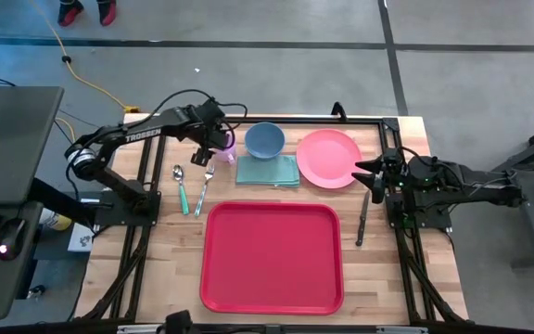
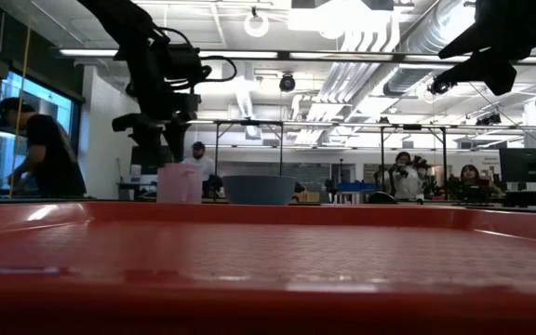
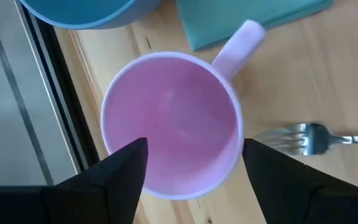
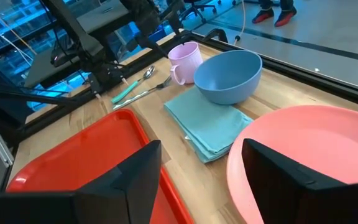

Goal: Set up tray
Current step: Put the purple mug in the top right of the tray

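Left hand (image 3: 191, 174) wide above pink mug (image 3: 173, 124), right hand (image 4: 201, 168) wide at plate's (image 4: 309, 155) edge, tray (image 1: 272, 255) bare

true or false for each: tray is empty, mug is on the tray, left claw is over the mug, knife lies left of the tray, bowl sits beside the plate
The tray is empty: true.
The mug is on the tray: false, it stands on the table beside the bowl.
The left claw is open over the mug: true.
The knife lies left of the tray: false, it lies on its right.
The bowl sits beside the plate: true.
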You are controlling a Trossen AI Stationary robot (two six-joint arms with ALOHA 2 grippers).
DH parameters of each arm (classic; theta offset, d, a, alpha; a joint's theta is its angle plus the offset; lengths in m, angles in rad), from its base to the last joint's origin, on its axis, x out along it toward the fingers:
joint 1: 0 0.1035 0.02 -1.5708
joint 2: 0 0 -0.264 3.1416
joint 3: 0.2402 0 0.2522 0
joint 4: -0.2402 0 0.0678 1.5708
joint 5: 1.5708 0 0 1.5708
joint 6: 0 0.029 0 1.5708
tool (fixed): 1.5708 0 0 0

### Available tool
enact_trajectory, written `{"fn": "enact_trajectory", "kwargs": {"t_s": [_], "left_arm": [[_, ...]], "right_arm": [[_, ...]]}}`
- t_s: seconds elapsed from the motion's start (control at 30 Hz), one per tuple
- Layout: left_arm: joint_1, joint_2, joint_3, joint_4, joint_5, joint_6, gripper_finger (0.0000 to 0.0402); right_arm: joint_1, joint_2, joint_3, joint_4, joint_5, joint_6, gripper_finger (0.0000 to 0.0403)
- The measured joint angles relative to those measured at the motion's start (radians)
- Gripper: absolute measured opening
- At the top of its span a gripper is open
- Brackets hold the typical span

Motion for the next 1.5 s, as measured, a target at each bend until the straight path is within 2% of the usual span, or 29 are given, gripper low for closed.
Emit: {"fn": "enact_trajectory", "kwargs": {"t_s": [0.27, 0.67, 1.13, 1.3, 1.5], "left_arm": [[0.0, 0.041, 0.0, -0.019, 0.045, 0.001, 0.0294], [0.0, 0.058, 0.0, 0.022, 0.074, -0.022, 0.0294], [0.0, 0.146, 0.0, 0.039, 0.09, -0.049, 0.0292], [0.0, 0.146, 0.0, 0.036, 0.09, -0.053, 0.025], [0.0, 0.146, 0.0, 0.036, 0.086, -0.053, 0.0137]], "right_arm": [[0.0, 0.0, 0.0, 0.0, 0.004, 0.009, 0.0208], [0.0, 0.0, 0.0, 0.0, 0.008, 0.01, 0.0208], [0.0, 0.0, 0.0, 0.0, 0.015, 0.017, 0.0208], [0.0, 0.0, 0.0, 0.0, 0.015, 0.022, 0.0208], [0.0, 0.0, 0.0, 0.0, 0.015, 0.028, 0.0208]]}}
